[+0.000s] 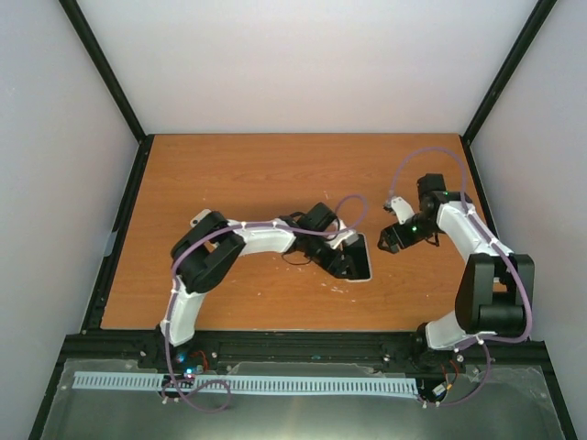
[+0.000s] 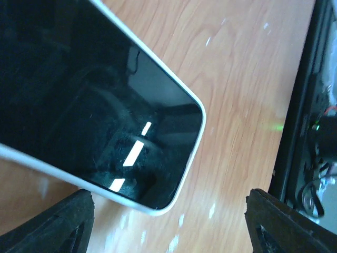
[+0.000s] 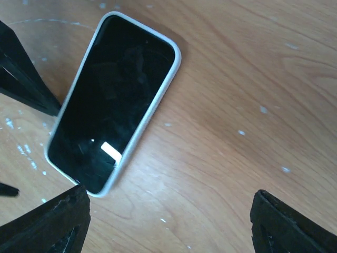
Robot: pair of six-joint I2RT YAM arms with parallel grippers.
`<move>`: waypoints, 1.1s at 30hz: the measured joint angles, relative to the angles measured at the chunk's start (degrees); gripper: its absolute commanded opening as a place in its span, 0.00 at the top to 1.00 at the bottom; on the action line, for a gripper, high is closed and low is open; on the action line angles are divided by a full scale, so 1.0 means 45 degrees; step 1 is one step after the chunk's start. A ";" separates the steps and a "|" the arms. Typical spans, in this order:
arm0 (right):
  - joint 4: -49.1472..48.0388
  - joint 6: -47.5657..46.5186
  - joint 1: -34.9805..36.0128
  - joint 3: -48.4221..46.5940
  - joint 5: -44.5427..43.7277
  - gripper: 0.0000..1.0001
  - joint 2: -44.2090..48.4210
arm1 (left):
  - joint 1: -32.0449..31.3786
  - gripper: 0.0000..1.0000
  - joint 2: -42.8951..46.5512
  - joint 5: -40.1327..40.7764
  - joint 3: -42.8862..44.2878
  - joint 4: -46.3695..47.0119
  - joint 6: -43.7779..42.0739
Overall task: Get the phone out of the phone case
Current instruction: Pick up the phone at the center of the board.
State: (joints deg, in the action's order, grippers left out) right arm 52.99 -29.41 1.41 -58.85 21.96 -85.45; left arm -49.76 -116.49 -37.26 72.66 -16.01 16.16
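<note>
**Pincers.** My left pincer [image 2: 168, 211] stands wide open and holds nothing. Its two dark fingertips show at the lower corners of the left wrist view, with bare wood between them. My right pincer [image 3: 168, 216] is likewise spread wide and empty.

**Task item.** The phone [image 3: 113, 100] lies flat and screen up on the table [image 1: 257, 174], right of centre and toward the near edge. It is not yet out of its case [image 3: 174, 63]; the white rim runs unbroken around every edge I can see.

**Reason for placement.** In the overhead view my left pincer sits directly over the phone and hides part of its left side. From the wrist, one rounded corner of the case lies just beside my left fingertip. I judge this to be a position for pinning or gripping one end. My right pincer hangs apart, to the right of the phone and angled toward it. I judge it is placed to take the opposite end, so that one side holds the case while the other works the phone loose. Neither pincer can be confirmed as touching the case.

**Surface.** Orange-brown wood grain, smooth, scattered with small white flecks and scuffs.

**Room.** Plain pale walls [image 1: 312, 64] enclose the table on three sides, with black posts [image 1: 101, 64] at the far corners.
</note>
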 measured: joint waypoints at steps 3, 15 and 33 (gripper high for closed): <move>0.0039 -0.0019 -0.0743 -0.0180 -0.0039 0.12 -0.0194 | -0.0136 0.20 -0.1209 -0.0495 0.1355 0.0947 0.0015; 0.0112 0.0491 0.1685 -0.0121 -0.1447 0.00 -0.0563 | 0.0359 0.16 0.4056 0.2161 -0.2356 0.3109 0.0471; -0.0316 0.1744 0.3706 0.0044 -0.3900 0.03 -0.2934 | 0.1316 0.16 0.4653 0.4240 -0.4051 0.3381 0.2098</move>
State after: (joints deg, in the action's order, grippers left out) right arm 51.57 -21.56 18.09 -58.65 4.40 -98.65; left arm -43.83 -95.55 -18.17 54.43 -0.80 25.61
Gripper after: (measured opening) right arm 0.972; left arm 0.845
